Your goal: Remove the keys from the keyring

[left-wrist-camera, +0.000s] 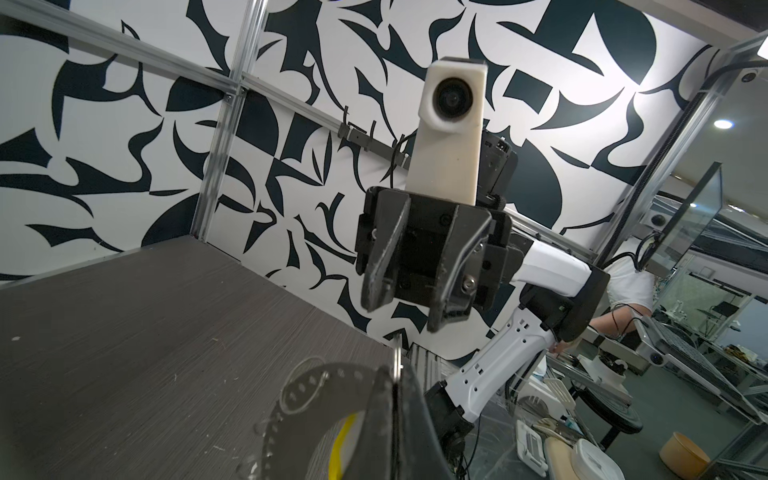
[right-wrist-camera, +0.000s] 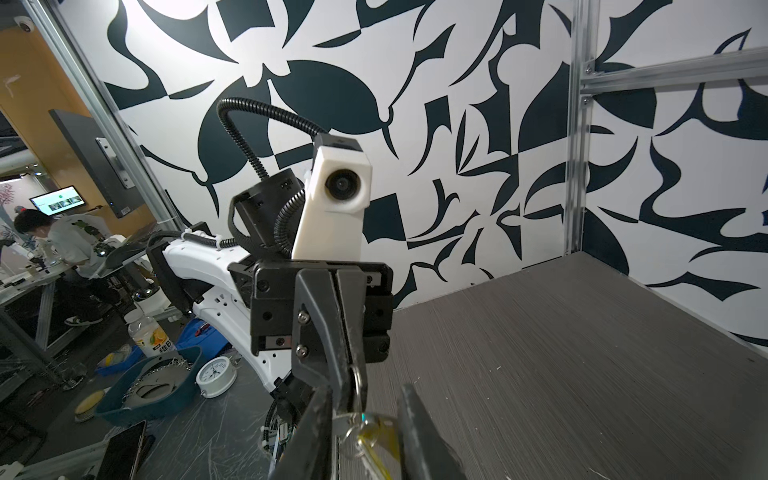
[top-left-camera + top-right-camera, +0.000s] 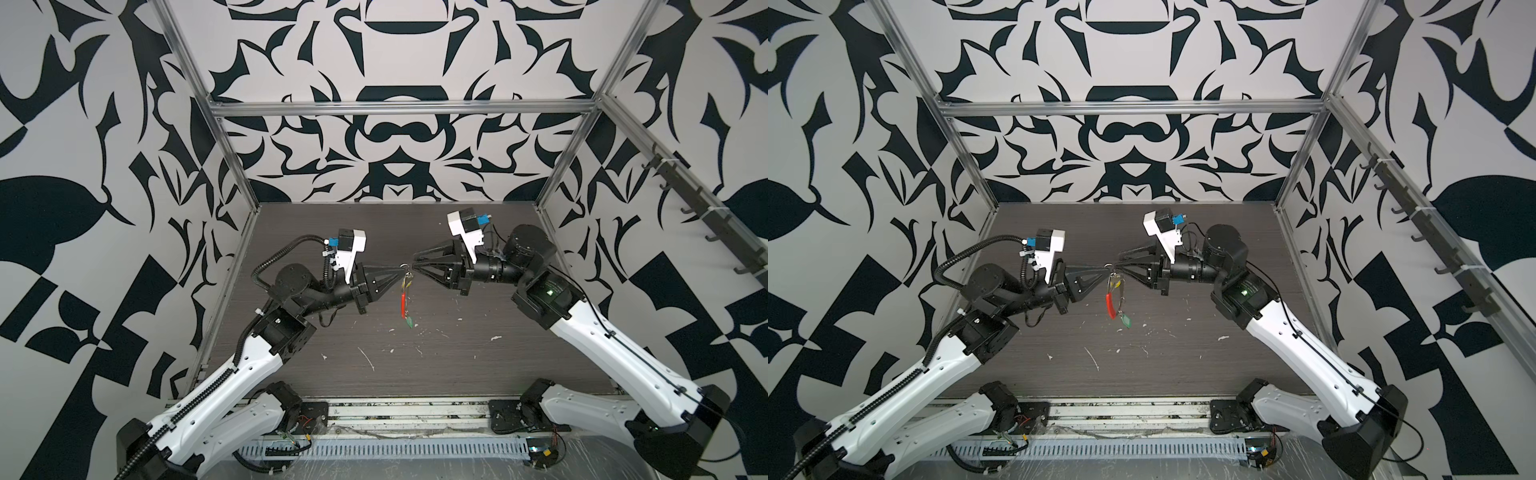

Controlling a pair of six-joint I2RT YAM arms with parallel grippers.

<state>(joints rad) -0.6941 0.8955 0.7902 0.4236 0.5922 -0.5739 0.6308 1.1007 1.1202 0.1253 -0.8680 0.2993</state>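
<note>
While left claw (image 3: 404, 270) pinches keyring (image 3: 402, 305), keys (image 3: 409, 323) dangling

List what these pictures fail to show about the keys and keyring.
Green key: too small in both top views; its loop is unreadable.
Yellow key: blurred, cut off by the right wrist view's edge.
Keyring: partly behind the left gripper in the left wrist view.

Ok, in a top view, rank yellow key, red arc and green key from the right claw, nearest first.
1. yellow key, just under the right claw.
2. red arc, lower and to the left.
3. green key, hanging at the bottom.
</note>
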